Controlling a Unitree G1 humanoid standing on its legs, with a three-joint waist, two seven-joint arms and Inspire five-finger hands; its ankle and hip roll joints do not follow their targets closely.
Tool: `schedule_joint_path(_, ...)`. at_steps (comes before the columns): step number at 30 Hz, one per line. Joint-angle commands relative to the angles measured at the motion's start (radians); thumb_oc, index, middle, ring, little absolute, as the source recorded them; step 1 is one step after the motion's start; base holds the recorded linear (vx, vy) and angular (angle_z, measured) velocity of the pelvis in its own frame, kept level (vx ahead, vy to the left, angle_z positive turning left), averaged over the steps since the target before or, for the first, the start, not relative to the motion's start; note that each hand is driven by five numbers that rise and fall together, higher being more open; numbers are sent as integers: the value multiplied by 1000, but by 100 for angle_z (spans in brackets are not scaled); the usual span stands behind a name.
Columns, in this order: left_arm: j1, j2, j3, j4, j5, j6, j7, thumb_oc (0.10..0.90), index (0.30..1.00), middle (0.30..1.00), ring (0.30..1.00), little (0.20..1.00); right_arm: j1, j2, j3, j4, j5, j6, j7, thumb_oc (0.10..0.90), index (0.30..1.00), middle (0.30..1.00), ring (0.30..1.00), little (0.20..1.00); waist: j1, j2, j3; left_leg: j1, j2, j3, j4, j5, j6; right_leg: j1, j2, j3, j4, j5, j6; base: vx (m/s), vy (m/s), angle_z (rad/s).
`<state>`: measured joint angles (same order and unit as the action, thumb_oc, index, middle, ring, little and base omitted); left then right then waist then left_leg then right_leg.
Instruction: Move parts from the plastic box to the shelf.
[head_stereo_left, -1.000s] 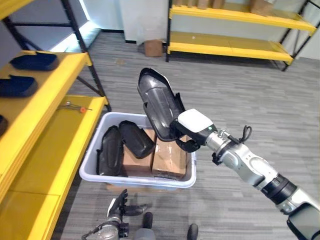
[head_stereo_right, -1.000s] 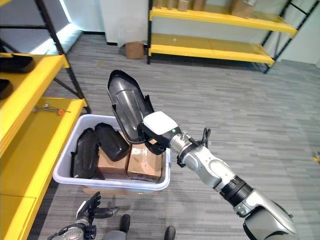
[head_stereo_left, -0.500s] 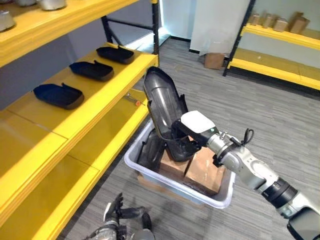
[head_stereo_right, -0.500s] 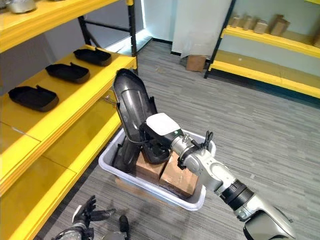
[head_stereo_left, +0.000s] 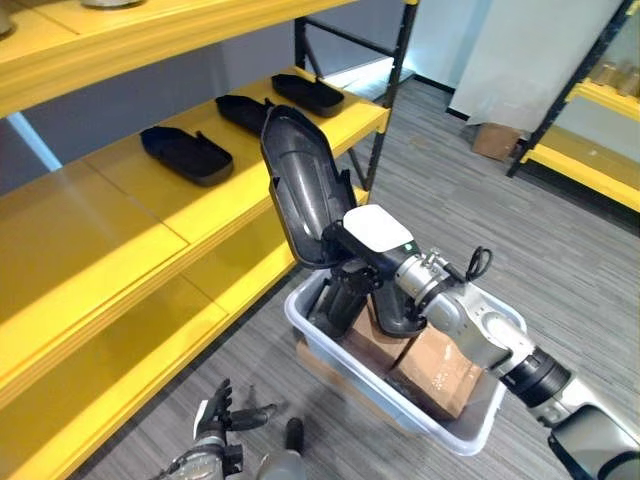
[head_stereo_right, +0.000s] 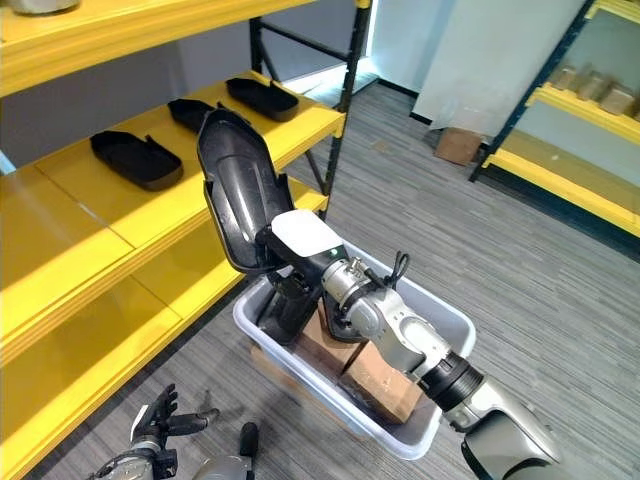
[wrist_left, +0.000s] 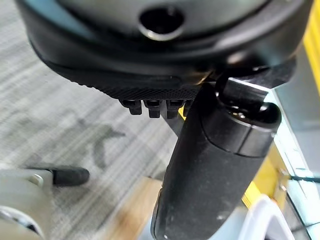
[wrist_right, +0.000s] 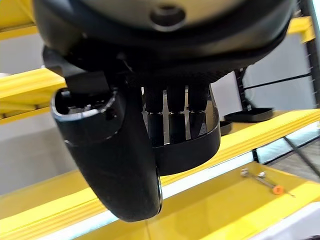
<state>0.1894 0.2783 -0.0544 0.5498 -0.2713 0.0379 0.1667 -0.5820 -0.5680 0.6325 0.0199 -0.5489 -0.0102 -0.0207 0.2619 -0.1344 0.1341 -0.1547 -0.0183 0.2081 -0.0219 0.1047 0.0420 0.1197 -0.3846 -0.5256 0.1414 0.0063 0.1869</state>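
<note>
Lifted higher since before, the black part (head_stereo_left: 300, 185) stands at upper centre; my right hand (head_stereo_left: 368, 245), arm extended from lower right, grips its lower end.

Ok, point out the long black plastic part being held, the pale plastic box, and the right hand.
long black plastic part (head_stereo_left: 295, 180), left eye view, its hollow inner face.
pale plastic box (head_stereo_right: 455, 322), right eye view, far rim.
right hand (head_stereo_left: 378, 228), left eye view, white cover.
</note>
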Motion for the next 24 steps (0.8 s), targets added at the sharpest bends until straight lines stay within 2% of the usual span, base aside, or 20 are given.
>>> schedule_joint_path(1, -56, 68, -47, -79, -16, -77, 12, 900, 1000, 1000, 1000, 1000, -185, 14, -91, -41, 4, -38, -98, 400, 300, 300, 300, 300, 3, 33, -25, 50, -5, -107, -2, -61, 27, -63, -10, 152, 143, 302, -16, 133, 276, 83)
schedule_joint_path(2, -67, 85, -79, -63, -2, -76, 5, 900, 1000, 1000, 1000, 1000, -149, 11, -113, -60, 18, -46, -96, 400, 300, 300, 300, 300, -47, 77, -12, 65, -7, -172, -26, -41, 37, -183, 155, 326, 227, 170, -72, 101, 186, 76)
schedule_joint_path(3, -67, 85, -79, -63, -2, -76, 5, 900, 1000, 1000, 1000, 1000, -148, 11, -114, -61, 18, -46, -96, 400, 300, 300, 300, 300, -46, 76, -15, 63, -7, -171, -27, -40, 36, -186, 155, 327, 228, 170, -73, 196, 186, 122)
schedule_joint_path(4, -63, 82, -78, -65, -1, -74, -7, 900, 1000, 1000, 1000, 1000, -139, 6, -119, -61, 12, -47, -94, 400, 300, 300, 300, 300, -65, 104, -6, 87, -13, -214, -38, -35, 35, -247, 225, 370, 227, 77, -100, 166, 74, 129)
schedule_joint_path(5, -68, 75, -85, -52, 4, -75, -8, 900, 1000, 1000, 1000, 1000, -137, 4, -121, -64, 17, -49, -99, 400, 300, 300, 300, 300, -91, 116, 7, 104, -17, -246, -43, -34, 29, -278, 282, 406, 201, 22, -124, 223, 69, 113)
schedule_joint_path(6, -74, 73, -88, -47, 4, -75, -9, 900, 1000, 1000, 1000, 1000, -136, -2, -128, -71, 17, -51, -105, 400, 300, 300, 300, 300, -114, 113, 15, 122, -32, -278, -52, -38, 25, -298, 334, 454, 145, 10, -129, 96, -14, 69)
schedule_joint_path(7, -74, 73, -88, -46, 4, -75, -9, 900, 1000, 1000, 1000, 1000, -136, -2, -129, -71, 17, -51, -105, 400, 300, 300, 300, 300, -115, 114, 15, 121, -30, -279, -52, -35, 25, -297, 336, 452, 139, 15, -130, 115, -35, 85)
schedule_joint_path(8, -74, 68, -80, -55, 11, -72, -16, 900, 1000, 1000, 1000, 1000, -126, -10, -144, -79, 22, -51, -108, 400, 300, 300, 300, 300, -125, 98, 16, 128, -55, -311, -56, -37, 20, -285, 362, 498, 50, 41, -121, 93, -46, 134)
schedule_joint_path(9, -75, 65, -83, -52, 16, -71, -19, 900, 1000, 1000, 1000, 1000, -120, -16, -147, -82, 23, -55, -111, 400, 300, 300, 300, 300, -139, 96, 16, 135, -63, -337, -58, -41, 19, -267, 379, 529, -9, 57, -122, 130, -68, 106)
schedule_joint_path(10, -74, 61, -78, -47, 23, -68, -23, 900, 1000, 1000, 1000, 1000, -110, -20, -155, -86, 27, -58, -106, 400, 300, 300, 300, 300, -142, 89, 9, 138, -72, -355, -58, -42, 18, -252, 391, 560, -28, 63, -123, 86, -87, 115)
schedule_joint_path(11, -65, 49, -71, -41, 39, -69, -25, 900, 1000, 1000, 1000, 1000, -92, -16, -162, -83, 42, -64, -106, 400, 300, 300, 300, 300, -135, 77, -4, 142, -79, -354, -62, -37, 16, -213, 376, 543, -86, 92, -123, 52, -70, 76)
schedule_joint_path(15, -34, 28, -35, -43, 16, -66, -17, 900, 1000, 1000, 1000, 1000, -101, -4, -150, -71, 76, -70, -94, 400, 300, 300, 300, 300, -114, 68, -36, 156, -68, -345, -65, -41, 5, -147, 367, 504, -179, 124, -110, 68, -90, 41)
schedule_joint_path(18, -28, 22, -25, -46, 7, -63, -16, 900, 1000, 1000, 1000, 1000, -104, -1, -149, -74, 87, -75, -91, 400, 300, 300, 300, 300, -108, 64, -39, 158, -62, -343, -64, -42, -3, -129, 366, 484, -204, 128, -112, 23, -77, 13)
schedule_joint_path(20, -31, 18, -20, -50, -5, -64, -13, 900, 1000, 1000, 1000, 1000, -104, -5, -152, -77, 94, -78, -91, 400, 300, 300, 300, 300, -106, 56, -25, 138, -63, -345, -2, -61, -12, -118, 356, 457, -210, 126, -117, -25, -77, 35)
schedule_joint_path(22, -35, 14, -23, -52, -11, -67, -14, 900, 1000, 1000, 1000, 1000, -102, -14, -157, -84, 103, -82, -92, 400, 300, 300, 300, 300, -105, 49, -2, 97, -84, -337, 94, -85, -27, -115, 343, 433, -205, 125, -124, -51, -36, 43)
schedule_joint_path(23, -40, 13, -26, -49, -16, -67, -15, 900, 1000, 1000, 1000, 1000, -99, -24, -159, -88, 102, -85, -94, 400, 300, 300, 300, 300, -109, 51, 7, 79, -82, -310, 146, -98, -40, -108, 338, 415, -201, 117, -128, -65, -6, -4)
schedule_joint_path(24, -44, 14, -32, -55, -19, -68, -17, 900, 1000, 1000, 1000, 1000, -94, -37, -166, -92, 99, -85, -95, 400, 300, 300, 300, 300, -118, 50, 19, 57, -62, -274, 187, -95, -50, -105, 330, 401, -195, 113, -133, -58, 32, 40)
